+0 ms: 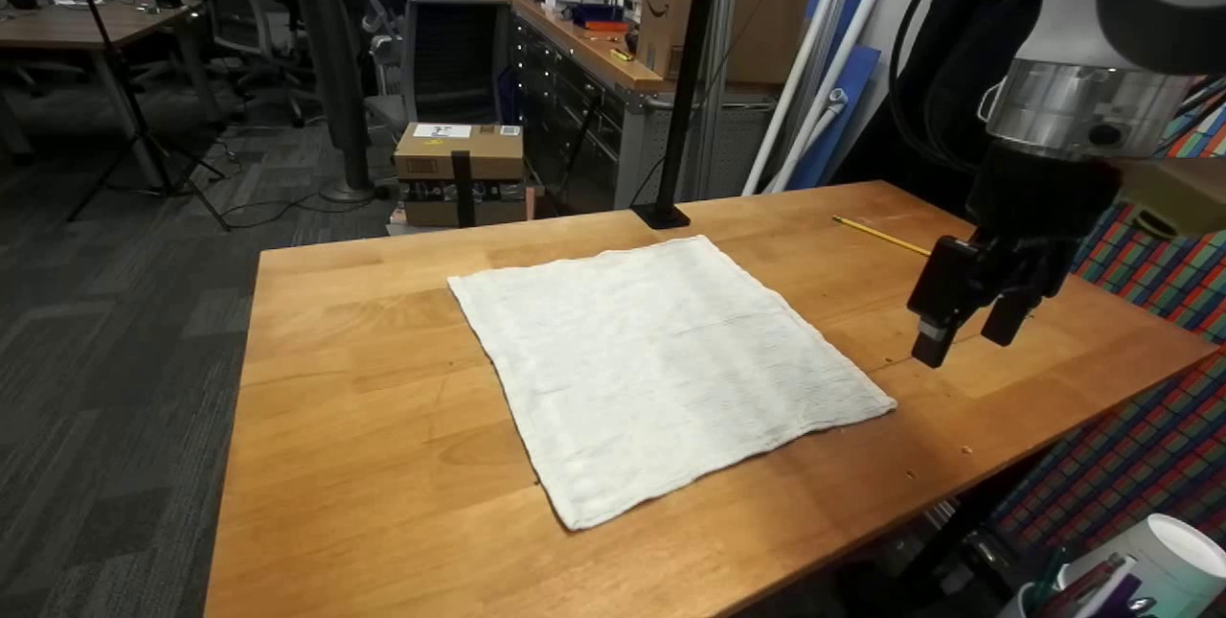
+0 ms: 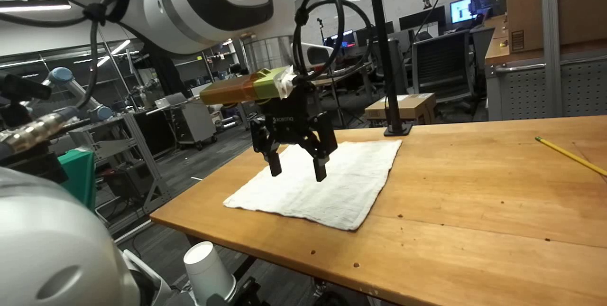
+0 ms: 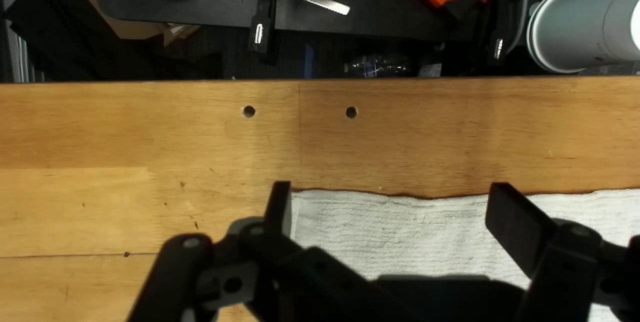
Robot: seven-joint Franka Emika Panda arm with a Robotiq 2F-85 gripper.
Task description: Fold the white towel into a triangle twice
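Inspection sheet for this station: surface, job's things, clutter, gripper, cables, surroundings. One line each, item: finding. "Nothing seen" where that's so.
Surface: wooden table, small round holes near one edge.
Job's things: white towel, spread flat, no fold made, edges slightly wavy.
Clutter: pencil lying on the table, apart from the towel; cups off past the table's edge.
Gripper: jaws well apart, nothing held, raised above the table.
Cables: black, looped above and beside the gripper; whether they could snag, cannot tell.
Surroundings: black pole standing on the table past the towel in both exterior views; office chair and cardboard boxes beyond.
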